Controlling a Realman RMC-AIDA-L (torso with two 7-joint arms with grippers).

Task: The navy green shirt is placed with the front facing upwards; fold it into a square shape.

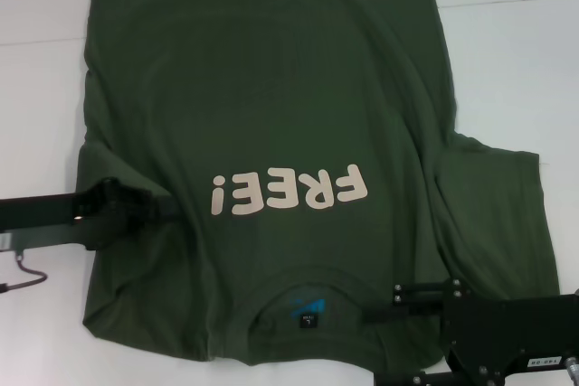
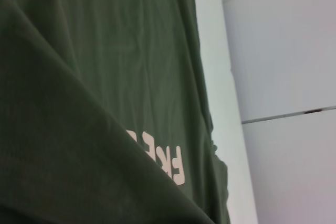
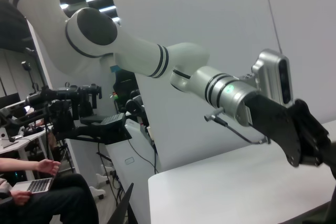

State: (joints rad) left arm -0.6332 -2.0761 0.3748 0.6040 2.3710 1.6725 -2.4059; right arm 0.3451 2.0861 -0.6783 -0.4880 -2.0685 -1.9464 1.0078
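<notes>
The navy green shirt point(image 1: 271, 88) lies front up on the white table point(image 1: 36, 97), with its collar and blue neck label point(image 1: 308, 309) at the near edge. Its cream "FREE!" lettering point(image 1: 289, 192) reads upside down to me. My left gripper point(image 1: 158, 198) reaches in from the left and is shut on a fold of the left side. In the left wrist view that fold hangs close over the shirt point(image 2: 105, 51) and hides part of the lettering point(image 2: 170, 163). My right gripper point(image 1: 384, 303) stands open by the collar's right shoulder. The right sleeve point(image 1: 493, 196) lies spread out.
A thin black cable hook point(image 1: 23, 276) hangs below my left arm. Bare white table point(image 2: 283, 51) with seam lines runs beside the shirt. The right wrist view shows my left arm point(image 3: 226, 90) over the table edge, and a seated person with a laptop point(image 3: 31, 184) beyond.
</notes>
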